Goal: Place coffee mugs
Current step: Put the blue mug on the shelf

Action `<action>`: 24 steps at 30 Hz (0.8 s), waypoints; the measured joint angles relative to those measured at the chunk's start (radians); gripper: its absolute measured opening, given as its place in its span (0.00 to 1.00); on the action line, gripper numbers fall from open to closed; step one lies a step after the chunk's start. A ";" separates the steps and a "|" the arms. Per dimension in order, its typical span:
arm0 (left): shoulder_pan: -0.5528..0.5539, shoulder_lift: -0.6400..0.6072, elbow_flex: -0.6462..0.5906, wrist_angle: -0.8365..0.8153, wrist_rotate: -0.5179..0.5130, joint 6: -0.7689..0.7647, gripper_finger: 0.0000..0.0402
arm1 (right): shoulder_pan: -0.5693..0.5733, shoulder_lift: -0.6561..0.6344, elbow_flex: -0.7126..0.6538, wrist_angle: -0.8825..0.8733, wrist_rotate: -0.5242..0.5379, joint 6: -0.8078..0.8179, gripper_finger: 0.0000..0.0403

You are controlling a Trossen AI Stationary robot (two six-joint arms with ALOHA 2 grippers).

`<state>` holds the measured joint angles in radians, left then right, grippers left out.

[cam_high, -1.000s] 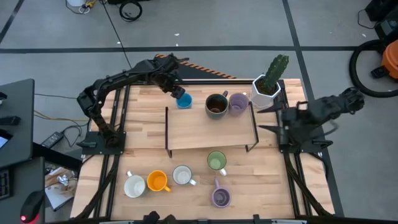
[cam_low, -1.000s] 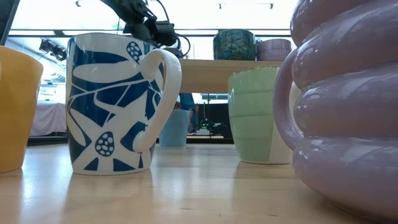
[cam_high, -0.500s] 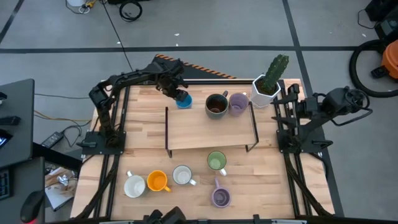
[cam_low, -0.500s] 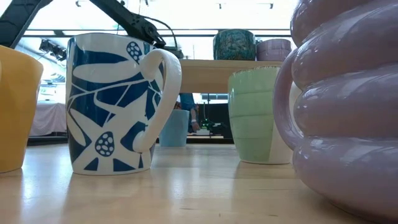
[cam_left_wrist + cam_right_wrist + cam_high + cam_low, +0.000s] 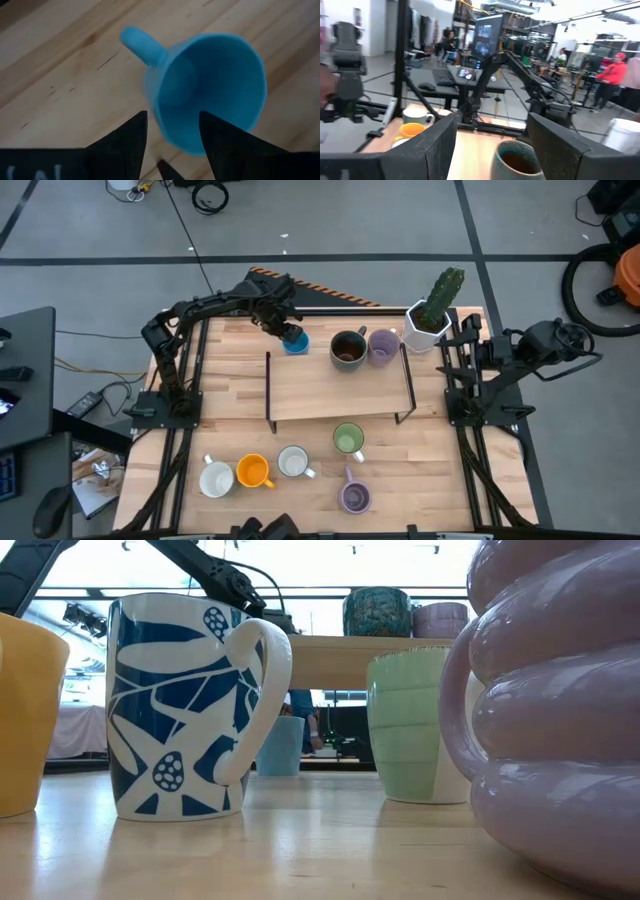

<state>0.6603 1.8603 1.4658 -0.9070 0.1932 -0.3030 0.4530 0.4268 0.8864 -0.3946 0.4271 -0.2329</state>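
The blue mug (image 5: 294, 340) stands on its base on the table at the far left of the wooden shelf (image 5: 340, 388). My left gripper (image 5: 172, 117) is open over it from above, one finger outside the wall beside the handle (image 5: 140, 42), the other over the hollow. A dark teal mug (image 5: 348, 349) and a purple mug (image 5: 383, 344) stand on the shelf. Green (image 5: 348, 439), purple (image 5: 355, 497), white (image 5: 293, 462), orange (image 5: 253, 471) and white (image 5: 216, 478) mugs stand near the near edge. My right gripper (image 5: 465, 345) waits open at the right edge. My left gripper has the blue mug's rim (image 5: 167, 132) between its two open fingers, coming from above. Whether either finger touches the wall, I cannot tell. The mug stands upright on the table.
A white hexagonal cactus pot (image 5: 430, 315) stands at the far right corner next to the purple mug. The shelf's black wire legs (image 5: 269, 390) rise from the table. Bare wood lies between shelf and near mugs. In the low view the patterned mug (image 5: 190, 705) hides the left gripper.
My left gripper has come down onto the blue mug from slightly above, and its arm's elbow has swung in over the table's left edge. My right arm has folded back from the shelf's right end toward the right far edge. The mugs have stayed in place.
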 joint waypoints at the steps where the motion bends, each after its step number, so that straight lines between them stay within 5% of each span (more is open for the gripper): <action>1: -0.004 0.000 0.000 0.001 -0.006 0.003 0.46 | 0.000 0.005 0.000 0.001 -0.006 0.006 0.62; 24: -0.014 0.010 0.000 -0.005 -0.077 0.047 0.36 | 0.000 0.151 0.000 0.070 -0.003 0.016 0.62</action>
<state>0.6468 1.8705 1.4654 -0.9118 0.1166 -0.2562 0.4530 0.5781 0.8864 -0.3244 0.4244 -0.2169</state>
